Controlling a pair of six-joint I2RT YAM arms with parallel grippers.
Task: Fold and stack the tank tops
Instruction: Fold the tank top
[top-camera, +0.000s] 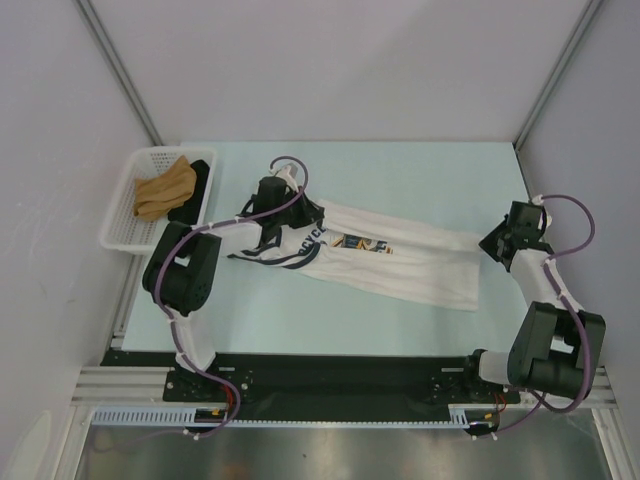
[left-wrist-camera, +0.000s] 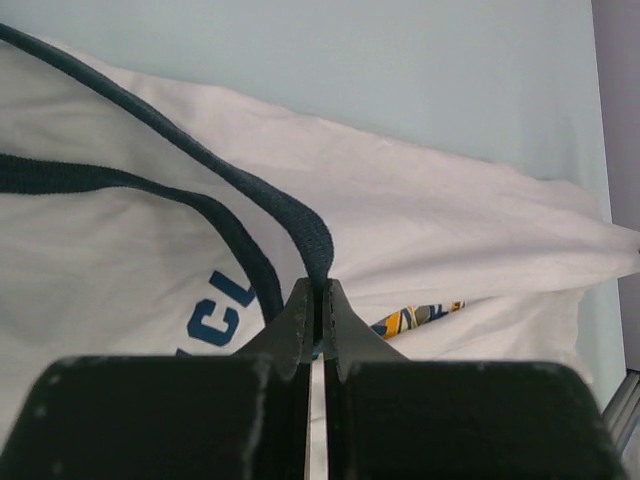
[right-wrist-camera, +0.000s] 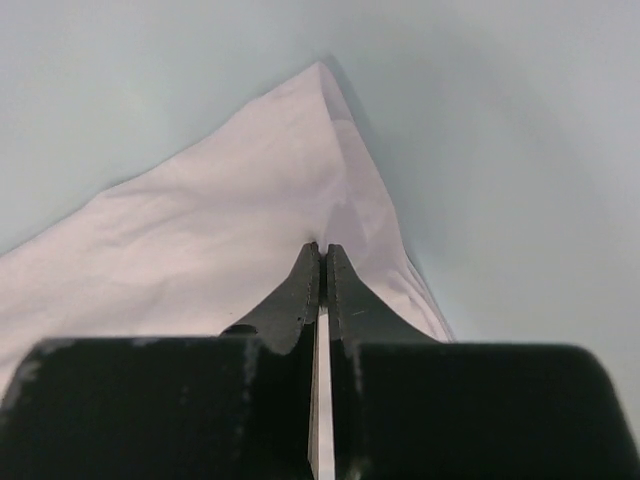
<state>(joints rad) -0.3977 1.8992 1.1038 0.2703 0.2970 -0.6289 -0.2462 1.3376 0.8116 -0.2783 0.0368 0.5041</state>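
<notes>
The tank top (top-camera: 400, 265) lies stretched across the middle of the table (top-camera: 420, 175), held at both ends. Left gripper (left-wrist-camera: 318, 292) — jaws clamped on the navy trim (left-wrist-camera: 308, 232) of a strap. Right gripper (right-wrist-camera: 322, 258) — jaws clamped on the plain white edge at the opposite end.

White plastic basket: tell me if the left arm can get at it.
Probably yes: the white plastic basket sits beside that arm, nothing between, but the left hand is shut on the navy trim of the white tank top.
</notes>
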